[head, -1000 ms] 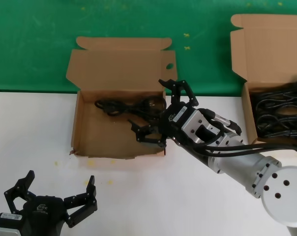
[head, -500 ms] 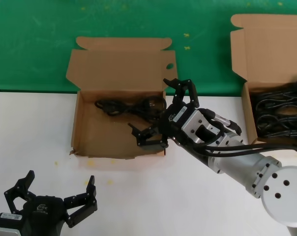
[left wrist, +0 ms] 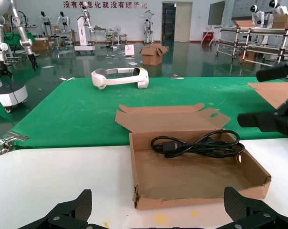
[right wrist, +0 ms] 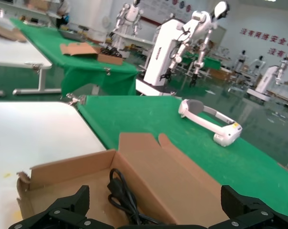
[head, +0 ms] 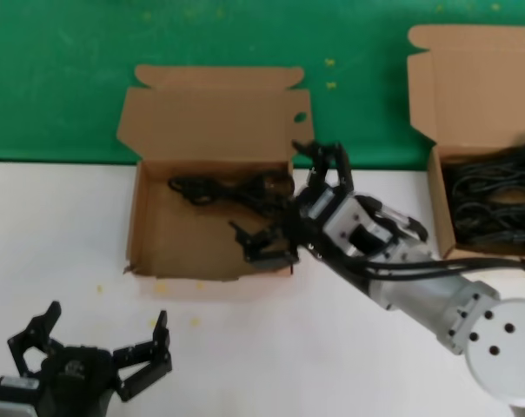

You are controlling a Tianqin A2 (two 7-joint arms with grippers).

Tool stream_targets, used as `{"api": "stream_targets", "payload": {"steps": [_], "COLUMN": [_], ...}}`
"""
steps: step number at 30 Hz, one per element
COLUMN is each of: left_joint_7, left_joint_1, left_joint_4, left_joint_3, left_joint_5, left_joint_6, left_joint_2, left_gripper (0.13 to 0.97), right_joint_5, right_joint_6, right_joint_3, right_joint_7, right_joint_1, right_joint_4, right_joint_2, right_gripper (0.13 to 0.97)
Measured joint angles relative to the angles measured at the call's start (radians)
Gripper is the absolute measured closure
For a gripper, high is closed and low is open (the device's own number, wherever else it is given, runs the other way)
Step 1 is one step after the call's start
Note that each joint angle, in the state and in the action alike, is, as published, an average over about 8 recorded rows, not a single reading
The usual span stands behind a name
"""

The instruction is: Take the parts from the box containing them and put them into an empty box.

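Right gripper (head: 295, 201): hovering over the right edge of the holed box, its fingers (head: 264, 246) spread wide and holding nothing.
Cable and fingers: one black cable bundle (head: 230, 189) is lying at about ten o'clock from the right gripper, just beside the near finger and apart from the far one; no finger is closing around it.
Holed box (head: 149, 248): sitting on the white table (head: 63, 226) at the centre of the head view, its lid flap (head: 212, 117) with one small round hole folded back onto the green mat (head: 71, 52). It is holding that single cable, stretched along the far wall. The left wrist view is showing the cable's plug (left wrist: 169, 147) at one end and a ragged front edge.
Plain-lidded box (head: 438, 195): sitting at three o'clock in the head view, partly cut off by the frame edge, and holding several more cable bundles (head: 493, 208) stacked together.
Left gripper (head: 97, 343): waiting at seven o'clock near the table's front edge, well apart from both boxes, its fingers splayed open and empty.
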Motion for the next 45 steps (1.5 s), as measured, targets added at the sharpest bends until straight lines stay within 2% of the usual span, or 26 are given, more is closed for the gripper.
{"api": "stream_targets", "payload": {"steps": [45], "left_joint_7": [0.001], "left_joint_1": [0.0], "left_joint_4": [-0.006], "left_joint_3": [0.0], "left_joint_5": [0.0], "left_joint_6": [0.0], "left_joint_2": [0.0], "left_gripper": [0.132], "right_joint_5": [0.366], "right_joint_6": [0.254], "right_joint_3": [0.204], "right_joint_7": [-0.073], "right_joint_1": [-0.456], "right_joint_4": [0.197], "right_joint_2": [0.111], "right_gripper": [0.129]}}
